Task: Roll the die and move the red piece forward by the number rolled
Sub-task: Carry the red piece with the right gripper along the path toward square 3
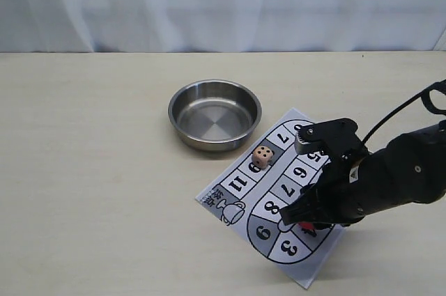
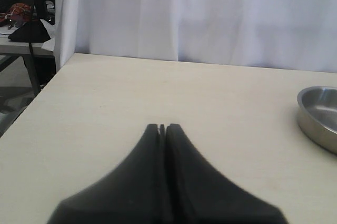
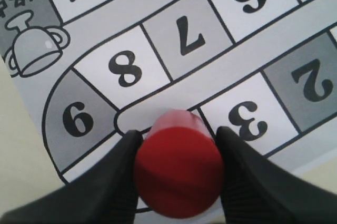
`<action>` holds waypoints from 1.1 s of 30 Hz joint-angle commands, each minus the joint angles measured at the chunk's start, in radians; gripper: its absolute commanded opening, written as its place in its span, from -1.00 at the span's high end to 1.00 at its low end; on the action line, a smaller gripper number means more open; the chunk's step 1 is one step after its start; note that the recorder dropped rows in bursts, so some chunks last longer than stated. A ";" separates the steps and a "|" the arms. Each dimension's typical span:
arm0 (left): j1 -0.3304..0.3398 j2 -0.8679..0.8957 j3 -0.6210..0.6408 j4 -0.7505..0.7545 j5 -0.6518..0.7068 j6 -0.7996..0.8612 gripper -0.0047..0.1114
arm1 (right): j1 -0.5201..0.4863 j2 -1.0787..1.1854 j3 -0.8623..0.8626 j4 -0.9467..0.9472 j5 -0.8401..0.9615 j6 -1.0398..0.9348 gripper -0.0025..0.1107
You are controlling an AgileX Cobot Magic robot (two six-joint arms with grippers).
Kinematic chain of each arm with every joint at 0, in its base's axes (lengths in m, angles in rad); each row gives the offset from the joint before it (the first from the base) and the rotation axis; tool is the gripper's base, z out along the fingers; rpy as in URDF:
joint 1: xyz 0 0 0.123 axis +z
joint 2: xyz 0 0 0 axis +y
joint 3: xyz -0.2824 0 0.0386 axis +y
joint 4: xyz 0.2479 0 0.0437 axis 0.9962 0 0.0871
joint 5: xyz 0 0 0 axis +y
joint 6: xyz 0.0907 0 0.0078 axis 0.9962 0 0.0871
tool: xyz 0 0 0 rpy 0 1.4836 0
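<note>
The red piece (image 3: 178, 168) is a red cylinder held between the two black fingers of my right gripper (image 3: 179, 134), which is shut on it. It hangs over the numbered paper board (image 3: 179, 34), beside the squares marked 3 and 9. In the exterior view only a sliver of the red piece (image 1: 304, 226) shows under the right gripper (image 1: 301, 221). The die (image 1: 263, 157), a pale cube with several dark dots on top, rests on the board (image 1: 226, 205) near the bowl. My left gripper (image 2: 162, 127) is shut and empty above bare table.
A steel bowl (image 1: 214, 113) stands empty just behind the board; its rim (image 2: 316, 113) shows in the left wrist view. The right arm (image 1: 397, 177) reaches in from the right edge. A white curtain backs the table.
</note>
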 commanded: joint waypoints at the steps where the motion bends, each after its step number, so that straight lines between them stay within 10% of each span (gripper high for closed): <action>1: 0.000 -0.001 -0.005 -0.003 -0.012 -0.004 0.92 | -0.002 0.060 0.006 -0.011 0.005 0.002 0.89; 11: 0.000 -0.001 -0.005 -0.003 -0.012 -0.004 0.92 | -0.002 0.086 0.005 -0.011 0.010 0.002 0.84; 24: 0.000 -0.001 -0.005 -0.001 -0.012 -0.004 0.92 | -0.002 0.086 0.005 -0.011 -0.014 0.002 -0.22; 33: 0.000 -0.001 -0.005 -0.003 -0.012 -0.004 0.92 | -0.002 0.017 -0.045 -0.004 -0.004 0.004 -0.26</action>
